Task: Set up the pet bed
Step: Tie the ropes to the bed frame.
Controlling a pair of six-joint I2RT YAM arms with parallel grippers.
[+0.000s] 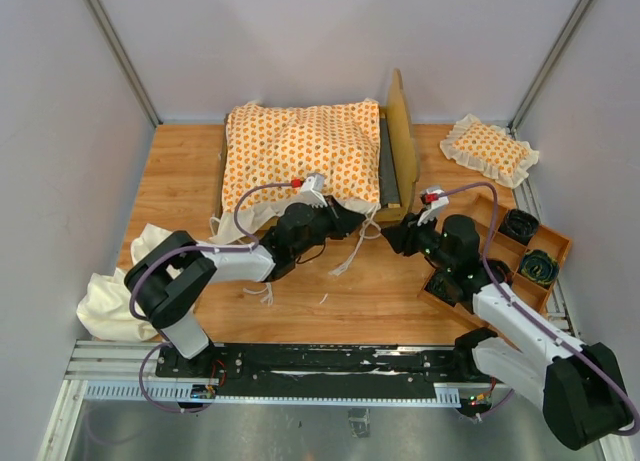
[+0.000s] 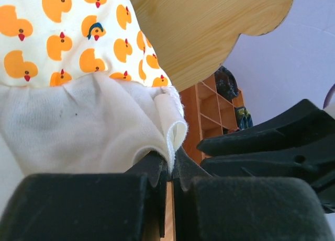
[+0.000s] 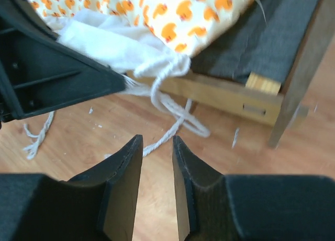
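Note:
The light-wood bed frame (image 1: pixel 404 141) stands at the back of the table with its headboard to the right and a strip of its grey base (image 1: pixel 388 166) showing. The orange-patterned cushion (image 1: pixel 300 153) lies over it, its tie strings (image 1: pixel 352 251) hanging onto the table. My left gripper (image 1: pixel 350 219) is shut on the cushion's cream ruffle (image 2: pixel 168 127) at its near right corner, below the headboard (image 2: pixel 209 26). My right gripper (image 3: pixel 157 141) is open and empty, well above the table, just short of the tie strings (image 3: pixel 175 102) and the frame's side rail (image 3: pixel 220 92).
A small square orange-patterned pillow (image 1: pixel 490 148) lies at the back right. A wooden compartment tray (image 1: pixel 553 243) with dark objects sits at the right edge. A plain cream cloth (image 1: pixel 115 296) is bunched at the front left. Grey walls close in the table.

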